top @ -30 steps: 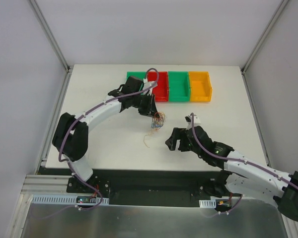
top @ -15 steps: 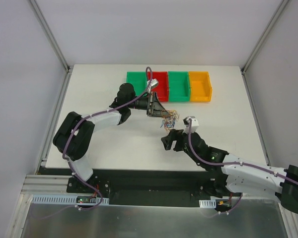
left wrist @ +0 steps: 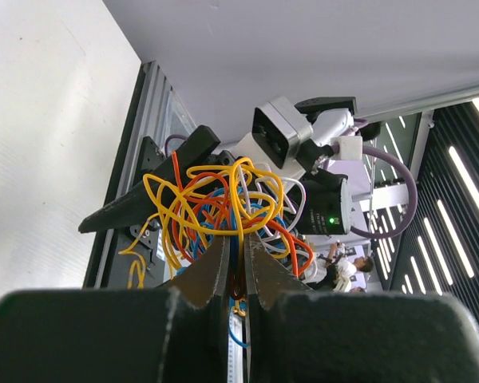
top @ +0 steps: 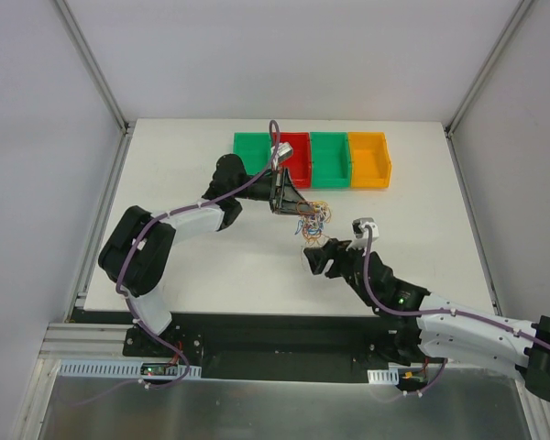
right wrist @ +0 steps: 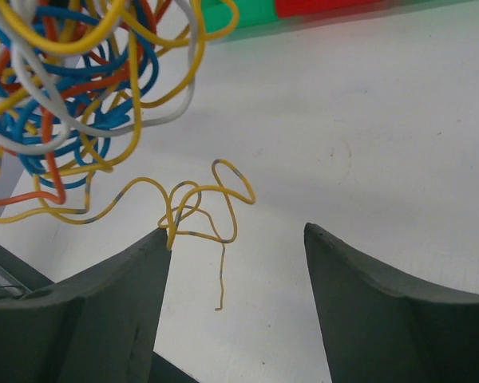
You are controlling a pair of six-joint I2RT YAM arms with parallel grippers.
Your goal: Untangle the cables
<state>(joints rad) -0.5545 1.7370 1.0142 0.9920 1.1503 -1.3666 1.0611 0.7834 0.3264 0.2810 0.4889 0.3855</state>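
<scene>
The cables [top: 313, 216] are a small tangle of yellow, orange, blue and white wires held above the table, in front of the bins. My left gripper [top: 293, 206] is shut on the tangle; in the left wrist view its jaws pinch several strands of the cables [left wrist: 223, 207] at my left gripper [left wrist: 238, 249]. My right gripper [top: 312, 258] is open just below the tangle. In the right wrist view the cables [right wrist: 72, 72] hang at upper left, and a loose yellow strand [right wrist: 211, 203] dangles by the left fingertip of my right gripper [right wrist: 235, 235].
Four bins stand in a row at the back: green [top: 250, 144], red [top: 296, 165], green [top: 329, 160] and orange [top: 368, 160]. The white table [top: 211, 266] lies under both arms.
My left gripper has held the tangle about where it was half a second ago. My right gripper has moved forward and up toward the tangle's underside.
</scene>
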